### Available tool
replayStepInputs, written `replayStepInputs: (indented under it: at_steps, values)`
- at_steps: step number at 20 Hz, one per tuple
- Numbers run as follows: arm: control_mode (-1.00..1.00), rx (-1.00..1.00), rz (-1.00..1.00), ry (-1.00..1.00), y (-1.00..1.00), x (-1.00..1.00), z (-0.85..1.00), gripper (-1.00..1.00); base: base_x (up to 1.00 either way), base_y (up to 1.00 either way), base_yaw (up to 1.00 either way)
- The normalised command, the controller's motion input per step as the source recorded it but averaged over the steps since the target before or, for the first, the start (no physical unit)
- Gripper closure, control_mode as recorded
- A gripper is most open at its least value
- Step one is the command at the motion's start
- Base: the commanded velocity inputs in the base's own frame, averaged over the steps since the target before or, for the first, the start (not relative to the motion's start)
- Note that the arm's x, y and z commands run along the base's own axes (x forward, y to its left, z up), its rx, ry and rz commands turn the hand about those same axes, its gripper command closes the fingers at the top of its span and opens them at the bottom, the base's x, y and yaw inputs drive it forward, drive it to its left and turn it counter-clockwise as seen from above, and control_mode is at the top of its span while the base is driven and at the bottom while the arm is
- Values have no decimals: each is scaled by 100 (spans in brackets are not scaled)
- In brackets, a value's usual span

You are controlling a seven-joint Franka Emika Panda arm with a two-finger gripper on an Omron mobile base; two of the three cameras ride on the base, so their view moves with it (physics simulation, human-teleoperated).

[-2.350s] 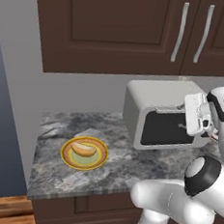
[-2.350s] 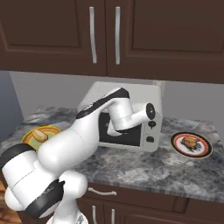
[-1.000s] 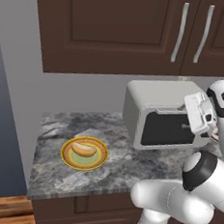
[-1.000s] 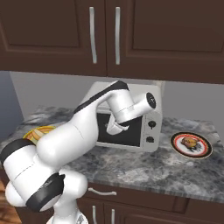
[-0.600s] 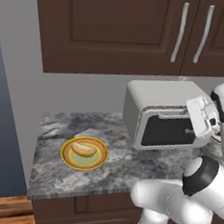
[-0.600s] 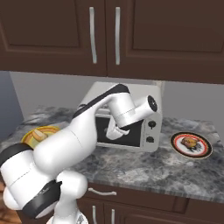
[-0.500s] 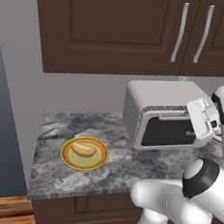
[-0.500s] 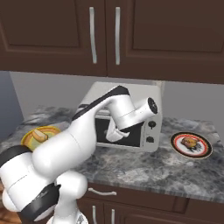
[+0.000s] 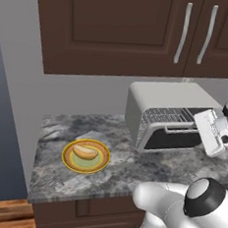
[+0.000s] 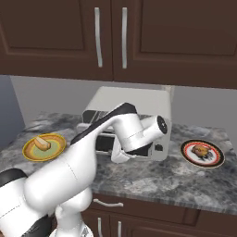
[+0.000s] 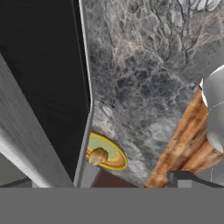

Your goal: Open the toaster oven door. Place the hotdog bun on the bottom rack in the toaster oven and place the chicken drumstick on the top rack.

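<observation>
The toaster oven [image 9: 167,99] stands at the back of the counter. The toaster oven door [image 9: 175,139] leans partly open from its top edge, and a silver wire rack [image 9: 167,115] shows in the gap; I cannot tell which rack it is. My gripper [image 9: 199,127] is open at the door's right end, by the grey bar handle [image 11: 26,144]. In the hand view the dark door glass [image 11: 43,74] is close by. The hotdog bun [image 9: 85,152] lies on a yellow plate [image 9: 97,164] at the left. The chicken drumstick [image 10: 201,150] sits on a dark-rimmed plate [image 10: 216,159] at the right.
Dark brown wall cupboards [image 9: 119,27] hang just above the toaster oven. The grey marble counter [image 9: 130,169] ends at a wall on the left, with wooden floor [image 9: 2,214] below. My own arm [image 10: 92,148] crosses in front of the oven in the right base view.
The door has swung further down and outward from its top edge, exposing more of the wire rack. My hand has moved down and outward with it. The plates have not moved.
</observation>
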Motion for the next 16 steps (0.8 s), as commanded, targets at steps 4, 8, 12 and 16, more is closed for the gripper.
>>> replayStepInputs:
  at_steps: [4, 8, 12, 16]
  values:
    - [-100, 0, 14, 0, -4, -53, 0, -100, 0, 0, 0]
    - [-100, 0, 13, 0, -6, -54, 14, -100, 0, 0, 0]
    - [-100, 0, 19, -5, -3, -53, 36, -100, 0, 0, 0]
    - [-100, 0, 18, -8, 0, -48, 46, -100, 0, 0, 0]
